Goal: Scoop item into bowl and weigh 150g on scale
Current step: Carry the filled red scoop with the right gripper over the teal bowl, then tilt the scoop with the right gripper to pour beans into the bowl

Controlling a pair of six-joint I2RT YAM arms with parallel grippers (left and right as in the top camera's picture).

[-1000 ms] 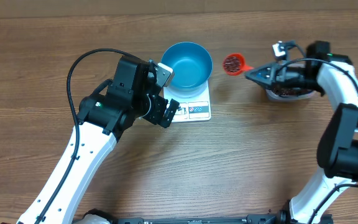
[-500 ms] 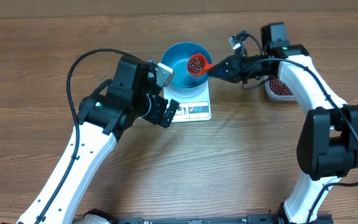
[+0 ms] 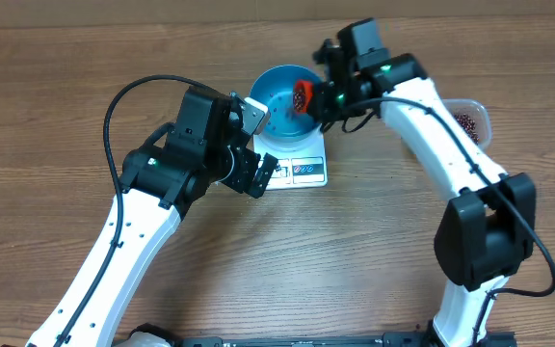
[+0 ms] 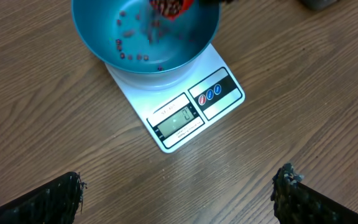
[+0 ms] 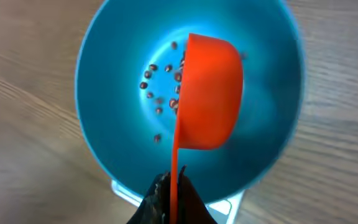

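Right pincer (image 5: 169, 202) is clamped on the scoop (image 5: 207, 93) handle, tipped over the bowl (image 5: 104, 93) on the scale (image 4: 219, 93), beans (image 5: 160, 74) spilling in. I'd pour slow and centred, watching the display (image 4: 178, 119). Left pincer (image 4: 176, 190) hangs wide apart nearby. Count: one bowl, one scale, one scoop, one tub (image 3: 470, 120), roughly a dozen beans landed.

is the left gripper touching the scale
Apart. In the left wrist view the left gripper hangs open, and bare table shows between each of its fingers and the scale.
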